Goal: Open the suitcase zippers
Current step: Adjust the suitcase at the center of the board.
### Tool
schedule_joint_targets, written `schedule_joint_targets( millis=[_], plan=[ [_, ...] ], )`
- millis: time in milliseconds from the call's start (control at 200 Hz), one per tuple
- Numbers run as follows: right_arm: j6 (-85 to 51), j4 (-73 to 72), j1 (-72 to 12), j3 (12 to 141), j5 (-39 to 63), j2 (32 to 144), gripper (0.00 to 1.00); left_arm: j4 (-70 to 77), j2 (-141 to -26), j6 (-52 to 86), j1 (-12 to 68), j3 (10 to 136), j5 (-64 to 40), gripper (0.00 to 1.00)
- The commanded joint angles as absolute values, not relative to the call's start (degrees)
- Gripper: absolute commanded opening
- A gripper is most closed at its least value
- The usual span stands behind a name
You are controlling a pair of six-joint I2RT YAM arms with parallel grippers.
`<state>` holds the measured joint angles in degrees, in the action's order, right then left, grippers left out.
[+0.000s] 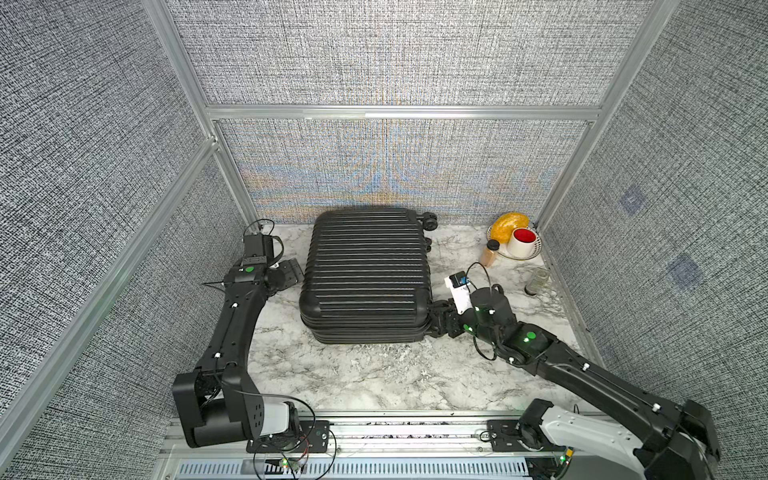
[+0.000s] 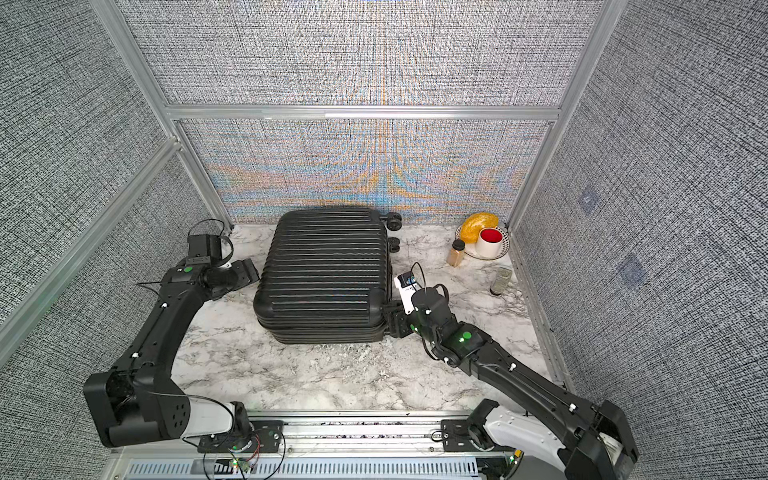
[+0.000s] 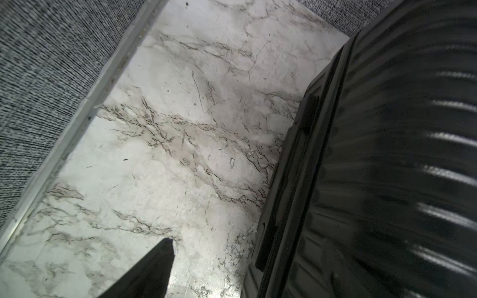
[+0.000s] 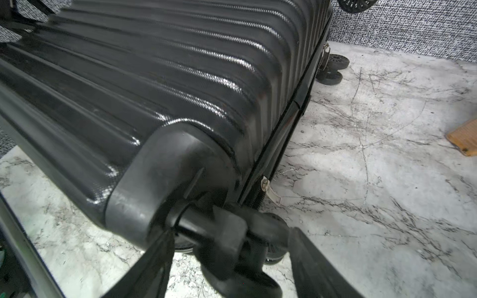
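Note:
The black ribbed suitcase [image 1: 365, 274] [image 2: 324, 270] lies flat in the middle of the marble table, its wheels pointing right. The zippers run along the side seam [image 3: 296, 196]. One metal pull [image 4: 271, 191] hangs near the case's near right corner and another [image 4: 325, 51] shows by the far wheels. My right gripper [image 1: 436, 320] [image 4: 232, 258] is open, with its fingers [image 4: 154, 258] on either side of the near right wheel [image 4: 232, 240]. My left gripper [image 1: 296, 272] [image 2: 249, 270] is open beside the case's left side; only one finger [image 3: 154, 268] shows in the left wrist view.
A plate [image 1: 534, 251] with a yellow item and a white cup with a red inside stands in the back right corner. A spice jar [image 1: 490, 251] and a standing glass jar are nearby. Grey fabric walls close in on three sides.

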<state>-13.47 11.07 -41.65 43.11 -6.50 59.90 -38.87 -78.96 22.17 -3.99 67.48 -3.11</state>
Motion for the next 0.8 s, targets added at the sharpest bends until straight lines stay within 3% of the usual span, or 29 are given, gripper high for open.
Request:
schedule_joint_targets(
  millis=[0,280,600,701,796],
  plan=[
    [-13.4,16.2,-41.7,42.8,-11.7,60.9,0.71,-38.2,-77.6,21.0,-4.1,65.9,-6.4,0.9],
    [-13.7,11.6,-41.5,38.9,-10.4,55.6,0.73,-37.0,-75.3,20.0,-4.1,64.6,-8.3,0.9],
    [-13.2,6.8,-40.5,40.4,-8.1,60.9,0.74,-33.8,-72.9,20.1,-4.1,61.1,-10.5,0.9],
    [-15.8,6.6,-36.0,40.0,-11.4,60.5,0.74,-33.4,-71.9,19.9,-4.1,60.5,-10.6,0.9],
    [-20.4,5.8,-26.6,39.4,-9.0,60.2,0.73,-32.9,-71.1,19.9,-4.1,60.1,-10.5,0.9]
  ],
)
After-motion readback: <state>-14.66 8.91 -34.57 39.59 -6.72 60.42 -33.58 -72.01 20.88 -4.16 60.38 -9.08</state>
